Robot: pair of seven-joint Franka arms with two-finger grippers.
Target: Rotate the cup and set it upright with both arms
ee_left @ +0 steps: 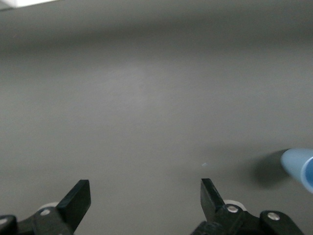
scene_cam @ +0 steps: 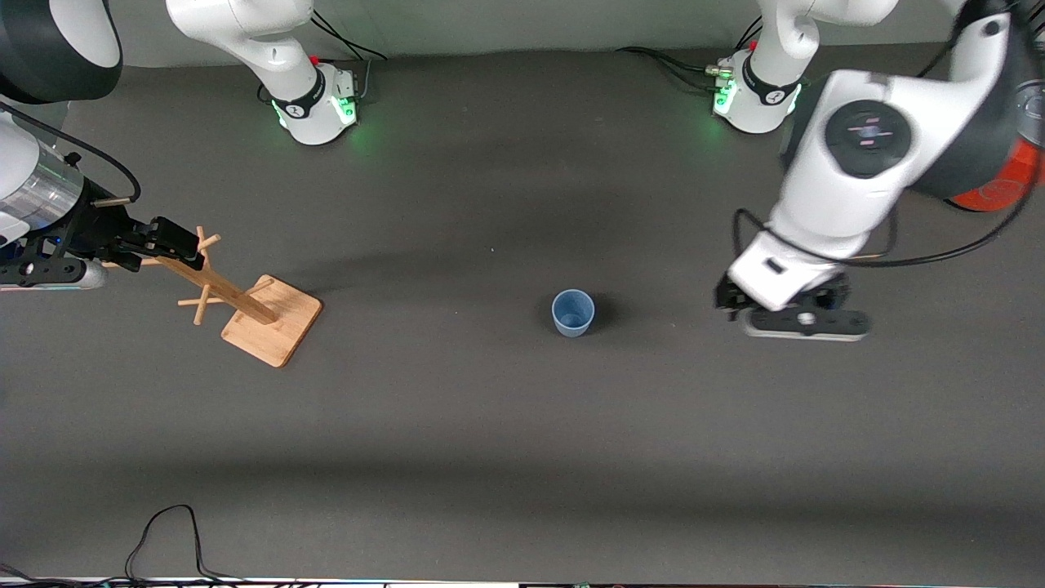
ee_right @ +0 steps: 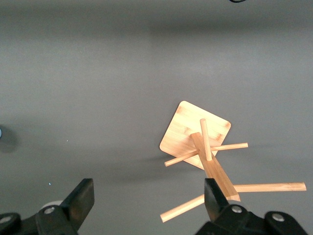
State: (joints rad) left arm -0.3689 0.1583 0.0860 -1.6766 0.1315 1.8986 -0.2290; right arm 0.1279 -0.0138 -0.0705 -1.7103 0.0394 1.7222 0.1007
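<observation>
The small light-blue cup (scene_cam: 573, 312) stands upright, mouth up, on the dark table near its middle. My left gripper (scene_cam: 782, 309) hangs high over the table beside the cup, toward the left arm's end, apart from it. In the left wrist view this gripper (ee_left: 145, 193) is open and empty, and the cup (ee_left: 299, 166) shows at the edge of the picture. My right gripper (scene_cam: 184, 243) is up by the top of a wooden peg rack (scene_cam: 245, 298) at the right arm's end. In the right wrist view it (ee_right: 146, 193) is open and empty.
The peg rack stands on its square wooden base (scene_cam: 273, 320); its pegs (ee_right: 205, 152) lie close to one right finger. An orange can (scene_cam: 996, 192) is mostly hidden by the left arm. A black cable (scene_cam: 163, 531) loops at the table's front edge.
</observation>
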